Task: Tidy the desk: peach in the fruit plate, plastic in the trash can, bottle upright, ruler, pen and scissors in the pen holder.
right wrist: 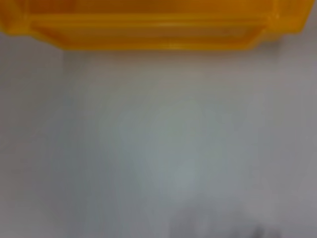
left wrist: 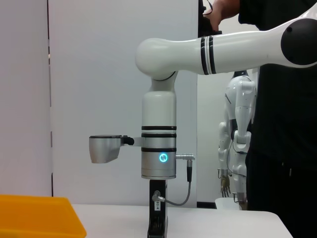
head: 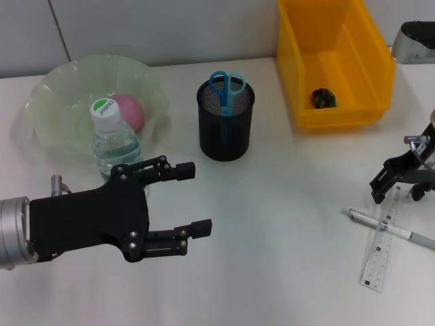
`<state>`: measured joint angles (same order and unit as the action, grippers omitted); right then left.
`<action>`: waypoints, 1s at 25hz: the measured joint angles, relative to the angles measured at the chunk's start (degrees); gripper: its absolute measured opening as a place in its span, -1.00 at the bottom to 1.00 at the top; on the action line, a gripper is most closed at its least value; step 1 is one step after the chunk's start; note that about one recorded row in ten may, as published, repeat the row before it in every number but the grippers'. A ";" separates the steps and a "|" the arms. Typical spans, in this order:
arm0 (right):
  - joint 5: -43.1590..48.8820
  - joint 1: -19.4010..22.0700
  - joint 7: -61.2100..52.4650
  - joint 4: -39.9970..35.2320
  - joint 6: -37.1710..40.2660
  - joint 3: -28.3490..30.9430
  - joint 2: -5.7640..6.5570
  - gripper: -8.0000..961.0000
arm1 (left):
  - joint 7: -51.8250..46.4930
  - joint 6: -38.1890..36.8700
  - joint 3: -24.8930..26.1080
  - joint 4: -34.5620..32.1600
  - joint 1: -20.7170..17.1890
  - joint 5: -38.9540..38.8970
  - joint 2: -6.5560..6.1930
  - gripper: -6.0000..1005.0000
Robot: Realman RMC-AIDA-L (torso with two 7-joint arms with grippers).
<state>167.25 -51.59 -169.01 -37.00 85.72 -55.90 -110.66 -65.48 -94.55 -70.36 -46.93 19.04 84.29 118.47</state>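
The left tool [head: 189, 200] hangs open near the desk's [head: 272, 231] front-left, beside the upright bottle [head: 115, 139]. The right tool [head: 402, 183], its grip open, hovers over the ruler [head: 380, 252] and pen [head: 389, 227] at the right edge, apparently to collect them.

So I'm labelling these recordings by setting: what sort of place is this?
Probably a robotics lab set up as a desk. A plain white table carries staged items such as a mesh pen holder and a yellow bin, and another white robot stands by the wall.
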 joint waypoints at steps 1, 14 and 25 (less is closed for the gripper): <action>0.00 0.00 0.00 0.00 0.06 0.00 -0.02 0.44 | 0.00 -0.06 0.03 0.00 0.00 0.00 0.00 0.61; 0.00 -0.26 -0.21 0.08 0.20 -1.56 -0.44 0.32 | 0.00 -0.54 0.05 -0.25 0.03 0.00 -0.09 0.61; 0.00 -0.49 -0.21 0.09 0.22 -1.59 -0.43 0.00 | 0.00 -0.55 0.05 -0.60 -0.11 0.00 -0.09 0.61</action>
<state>167.25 -52.08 -169.21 -36.91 85.94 -57.48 -111.09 -65.48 -95.10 -70.31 -47.53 18.92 84.29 118.39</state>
